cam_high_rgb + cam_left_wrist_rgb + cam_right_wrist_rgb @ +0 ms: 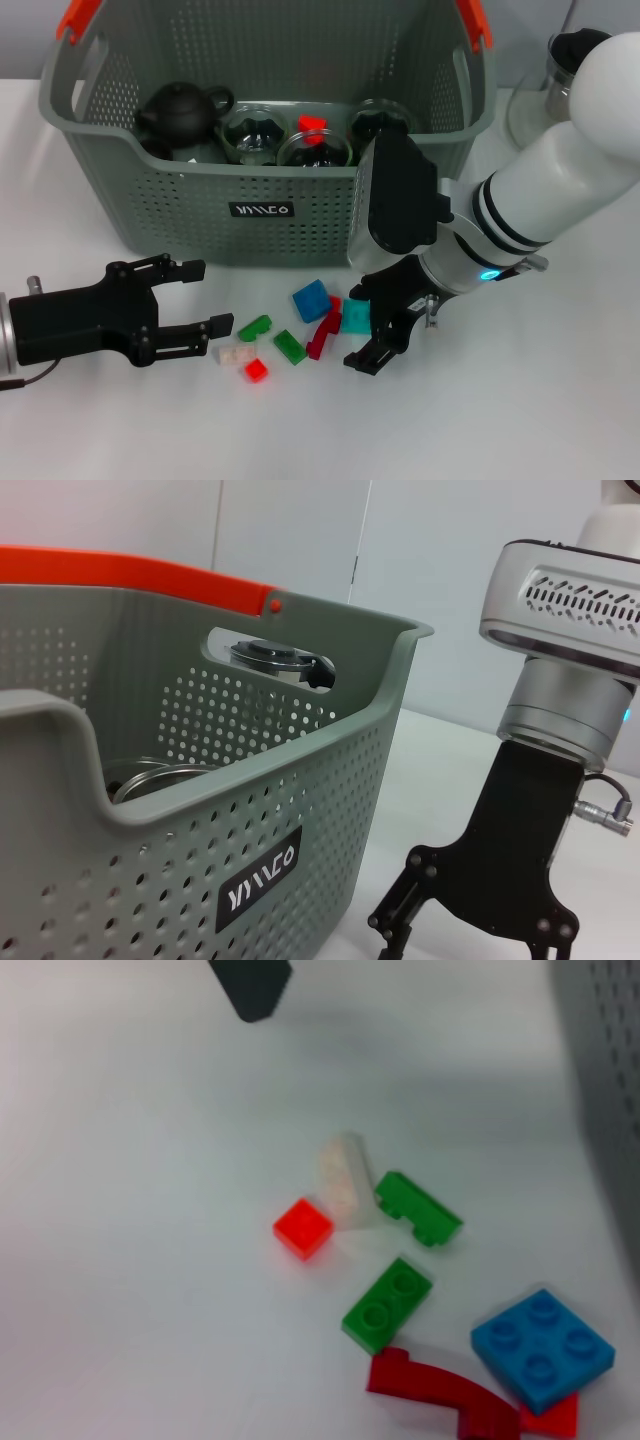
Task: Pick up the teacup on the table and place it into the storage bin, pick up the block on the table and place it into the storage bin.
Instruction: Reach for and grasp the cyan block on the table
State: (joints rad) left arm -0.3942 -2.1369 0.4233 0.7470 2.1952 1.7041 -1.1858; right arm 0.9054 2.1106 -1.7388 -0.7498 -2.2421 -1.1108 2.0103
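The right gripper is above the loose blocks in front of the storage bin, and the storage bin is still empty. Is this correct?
Not quite: the storage bin is not empty. The head view shows a dark teapot and glass cups inside. The right gripper does hang over the blocks in front of it.

Grey-green perforated storage bin [200, 215] upright, loose coloured blocks [311, 299] on table before it

Toy bricks [300, 335] are lying on the table [520, 420] before the storage bin [262, 215], between both grippers.
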